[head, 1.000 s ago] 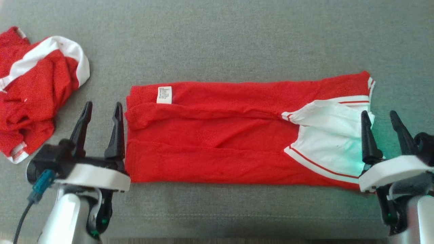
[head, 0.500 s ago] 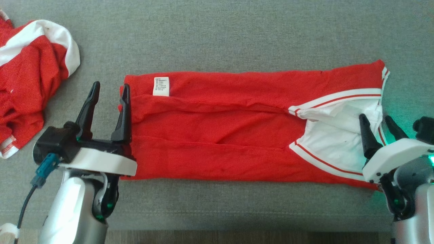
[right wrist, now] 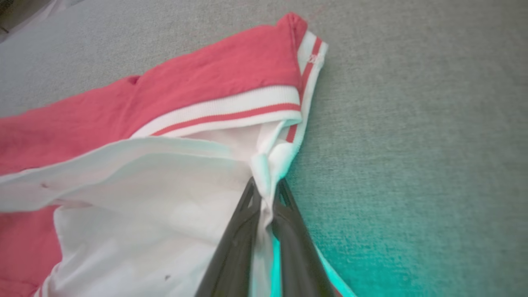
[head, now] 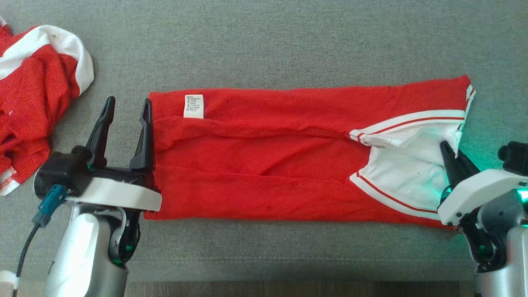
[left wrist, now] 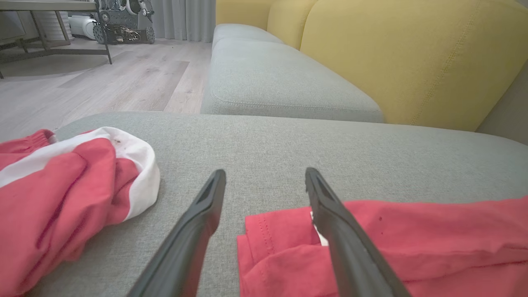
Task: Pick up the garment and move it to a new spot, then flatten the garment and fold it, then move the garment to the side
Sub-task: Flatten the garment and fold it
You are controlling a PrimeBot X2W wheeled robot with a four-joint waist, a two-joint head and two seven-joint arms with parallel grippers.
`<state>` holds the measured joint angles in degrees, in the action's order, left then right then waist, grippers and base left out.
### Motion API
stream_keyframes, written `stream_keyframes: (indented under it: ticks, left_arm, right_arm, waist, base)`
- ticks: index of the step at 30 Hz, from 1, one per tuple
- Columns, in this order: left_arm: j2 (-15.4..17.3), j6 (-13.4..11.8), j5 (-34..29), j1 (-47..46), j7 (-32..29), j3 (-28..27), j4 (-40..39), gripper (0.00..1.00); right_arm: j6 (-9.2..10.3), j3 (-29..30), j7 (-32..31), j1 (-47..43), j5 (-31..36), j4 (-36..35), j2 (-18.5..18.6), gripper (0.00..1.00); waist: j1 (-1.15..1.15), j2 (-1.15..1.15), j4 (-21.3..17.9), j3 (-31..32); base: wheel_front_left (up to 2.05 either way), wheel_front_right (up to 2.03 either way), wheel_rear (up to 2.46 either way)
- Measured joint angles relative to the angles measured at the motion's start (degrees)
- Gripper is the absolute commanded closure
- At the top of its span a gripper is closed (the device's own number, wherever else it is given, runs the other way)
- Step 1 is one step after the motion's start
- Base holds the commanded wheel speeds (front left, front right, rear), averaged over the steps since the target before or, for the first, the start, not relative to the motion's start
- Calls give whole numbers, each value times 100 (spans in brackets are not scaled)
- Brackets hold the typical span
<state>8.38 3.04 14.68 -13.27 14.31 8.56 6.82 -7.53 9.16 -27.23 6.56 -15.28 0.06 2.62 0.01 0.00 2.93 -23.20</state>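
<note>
Head view has the red jersey (head: 264, 156) lying folded into a long strip on the grey sofa cushion (head: 264, 41), its long axis running straight across from the robot's left to its right. The plain hemmed end points left; the end with white panels and red-striped trim points right. A small white label (head: 193, 106) sits near the left end, its print too fine to read.

The left gripper (head: 128, 100) stands wide open at the hem, one finger over the cloth edge, the other over bare cushion, holding nothing. The right gripper (head: 447, 149) is closed, and the right wrist view shows its fingertips (right wrist: 266, 185) pinching a bunch of the white fabric at the jersey's right edge.

A crumpled red-and-white garment (head: 37, 103) lies well apart to the far left. The left wrist view adds a yellow backrest (left wrist: 412, 62) and wooden floor (left wrist: 103, 82) beyond.
</note>
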Motion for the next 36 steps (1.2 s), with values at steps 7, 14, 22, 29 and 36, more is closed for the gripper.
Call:
stream_keyframes:
  ticks: [7, 14, 22, 29, 36]
  left_arm:
    - [-33, 33, -48, 1, -1, -32, 2, 0]
    - [-110, 51, -92, 2, 0, -59, 27, 0]
    - [-175, 55, -92, 51, -1, -147, 153, 0]
    - [-202, 55, -99, 202, 0, -162, 187, 0]
    - [-208, 59, -99, 202, 0, -120, 238, 0]
  right_arm:
    - [0, 457, -10, 11, 127, 4, -12, 100]
    - [0, 1171, -103, 95, 175, -73, 66, 100]
    - [0, 983, -320, 106, 64, -342, 207, 100]
    - [0, -226, -742, 148, -313, -1261, 144, 100]
    - [0, -1744, -602, 459, -733, -1106, 90, 100]
  waist:
    - [0, 0, -34, 77]
    - [0, 0, -14, 172]
    - [0, 0, -13, 423]
    - [-1, 0, -45, 690]
    - [-1, 0, 57, 785]
  base:
    - [0, 0, 0]
    - [0, 0, 0]
    - [0, 0, 0]
    - [0, 0, 0]
    - [0, 0, 0]
